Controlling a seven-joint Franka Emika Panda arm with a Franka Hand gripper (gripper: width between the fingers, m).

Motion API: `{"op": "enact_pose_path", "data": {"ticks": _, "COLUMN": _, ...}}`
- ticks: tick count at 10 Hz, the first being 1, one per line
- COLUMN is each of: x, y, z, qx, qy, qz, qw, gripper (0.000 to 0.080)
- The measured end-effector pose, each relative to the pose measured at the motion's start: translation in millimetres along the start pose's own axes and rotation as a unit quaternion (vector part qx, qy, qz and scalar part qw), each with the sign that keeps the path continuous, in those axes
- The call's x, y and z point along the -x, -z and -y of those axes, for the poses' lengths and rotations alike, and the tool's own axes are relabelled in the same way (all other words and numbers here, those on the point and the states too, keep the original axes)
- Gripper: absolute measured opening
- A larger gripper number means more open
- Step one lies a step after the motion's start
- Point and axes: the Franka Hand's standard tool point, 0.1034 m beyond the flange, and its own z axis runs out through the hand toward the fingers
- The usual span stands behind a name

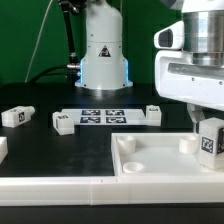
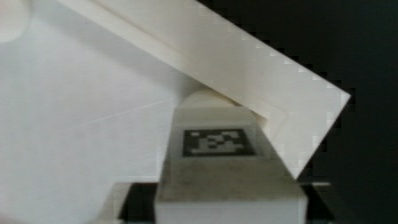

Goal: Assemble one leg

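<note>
The gripper (image 1: 206, 128) grasps 1 leg (image 1: 211, 143) — its tag showing — at the white panel (image 1: 150, 160)'s corner.

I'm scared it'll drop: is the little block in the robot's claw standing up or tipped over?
Upright. The leg hangs tall and straight, clamped in the gripper.

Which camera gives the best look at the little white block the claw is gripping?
The wrist view. The leg fills the middle of the picture, its black-and-white tag plainly shown, with the white panel beyond it. The exterior view shows the leg small at its right edge, partly cut off.
</note>
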Motion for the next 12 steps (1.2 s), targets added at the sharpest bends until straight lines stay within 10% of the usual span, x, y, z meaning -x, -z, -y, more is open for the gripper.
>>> {"op": "enact_pose_path", "data": {"ticks": 6, "x": 1.5, "y": -0.7, "z": 0.7, "qx": -0.003, "qy": -0.204, "qz": 0.013, "qw": 0.979, "gripper": 0.0291}}
{"op": "enact_pose_path", "data": {"ticks": 10, "x": 0.6, "y": -0.2, "z": 1.2, "qx": -0.004, "qy": -0.091, "qz": 0.012, "qw": 0.996, "gripper": 0.0629}}
{"op": "enact_pose_path", "data": {"ticks": 12, "x": 0.5, "y": -0.8, "z": 1.2, "qx": -0.005, "qy": 0.001, "qz": 0.012, "qw": 1.000, "gripper": 0.0646}}
